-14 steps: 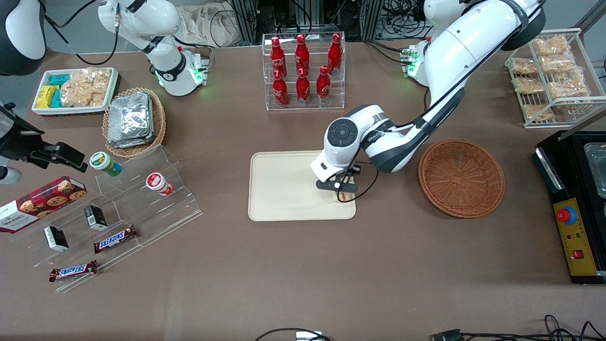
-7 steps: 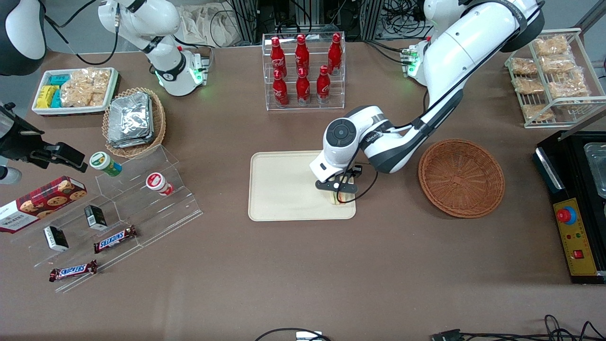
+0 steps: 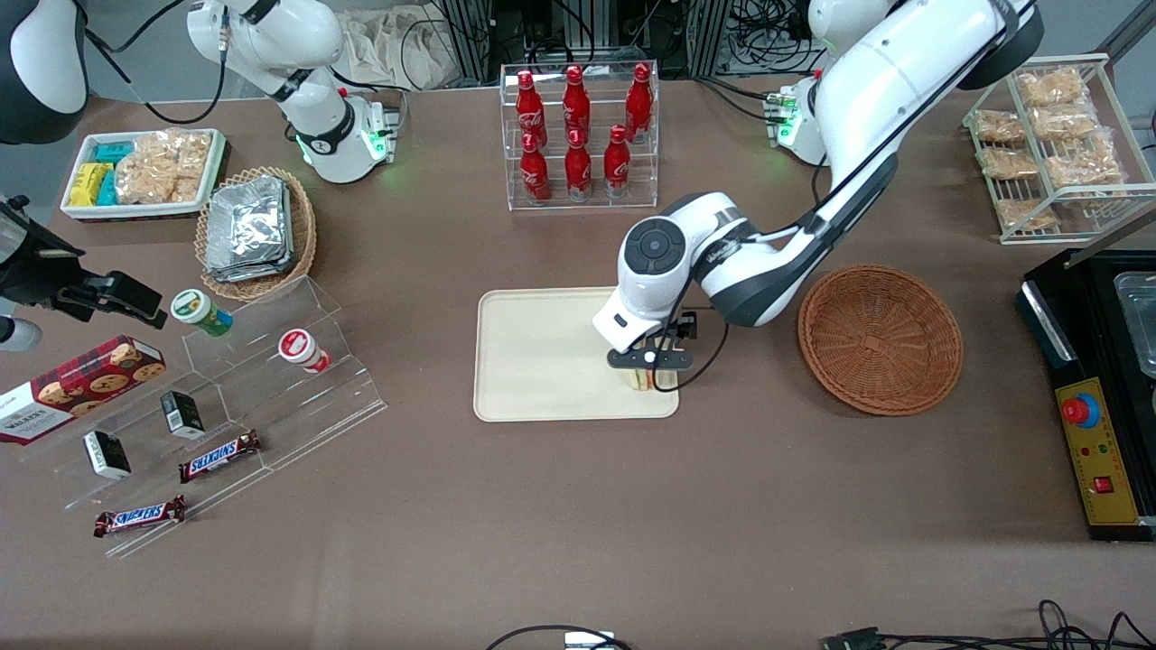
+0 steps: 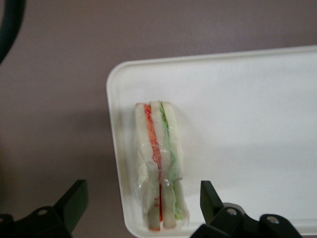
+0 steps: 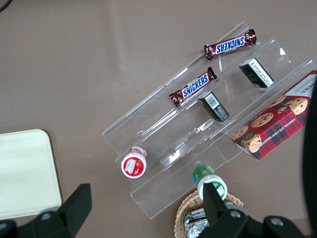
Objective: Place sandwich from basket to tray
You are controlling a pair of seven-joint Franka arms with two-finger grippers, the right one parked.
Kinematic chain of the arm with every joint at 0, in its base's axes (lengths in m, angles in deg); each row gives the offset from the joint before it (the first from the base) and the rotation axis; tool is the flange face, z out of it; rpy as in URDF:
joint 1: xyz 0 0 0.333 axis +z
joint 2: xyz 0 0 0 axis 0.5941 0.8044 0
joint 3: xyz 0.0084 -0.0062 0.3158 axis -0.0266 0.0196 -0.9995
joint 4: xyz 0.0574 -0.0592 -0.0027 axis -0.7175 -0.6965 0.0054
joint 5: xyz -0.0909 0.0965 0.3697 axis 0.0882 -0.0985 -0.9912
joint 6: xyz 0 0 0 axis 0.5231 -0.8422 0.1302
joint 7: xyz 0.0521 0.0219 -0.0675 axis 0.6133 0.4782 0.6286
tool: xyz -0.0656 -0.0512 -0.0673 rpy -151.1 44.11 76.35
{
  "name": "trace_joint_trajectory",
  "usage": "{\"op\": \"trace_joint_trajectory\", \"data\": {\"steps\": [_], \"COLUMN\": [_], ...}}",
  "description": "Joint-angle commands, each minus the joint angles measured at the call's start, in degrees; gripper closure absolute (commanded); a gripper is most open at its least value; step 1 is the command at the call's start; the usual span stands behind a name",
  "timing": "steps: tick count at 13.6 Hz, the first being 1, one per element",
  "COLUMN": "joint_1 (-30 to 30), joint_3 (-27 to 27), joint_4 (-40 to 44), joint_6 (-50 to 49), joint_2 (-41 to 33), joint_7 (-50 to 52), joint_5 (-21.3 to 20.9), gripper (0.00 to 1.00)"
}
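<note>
The sandwich, a wrapped wedge of white bread with an orange-red and a green layer, stands on edge on the cream tray close to one rounded corner. My gripper hangs open above it, its two black fingers well apart from the wrap on both sides. From the front, the gripper is over the tray's corner nearest the round brown basket, and the sandwich peeks out beneath it. The basket holds nothing.
A clear rack of red bottles stands farther from the front camera than the tray. Toward the parked arm's end are a clear stepped stand with snacks and a wicker basket of foil packs. A black control box lies toward the working arm's end.
The gripper has risen off the tray and its fingers have let go of the sandwich, which stays standing near the tray's corner.
</note>
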Motion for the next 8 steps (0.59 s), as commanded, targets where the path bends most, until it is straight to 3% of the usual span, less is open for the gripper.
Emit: {"op": "trace_joint_trajectory", "data": {"steps": [1,3,6,8], "joint_1": [0.28,0.2,-0.94,-1.56], "joint_3": [-0.23,-4.51,-17.68,-25.68], "joint_4": [3.24,3.43,0.29,-2.97], "joint_6": [-8.12,-12.52,-15.52,-16.66], "joint_2": [-9.01,-15.68,-26.93,-32.74], "joint_7": [-0.9,-5.37,-19.16,-26.46], "joint_5": [5.94,10.25,21.31,25.11], "gripper": [0.0,0.0,0.0,0.0]}}
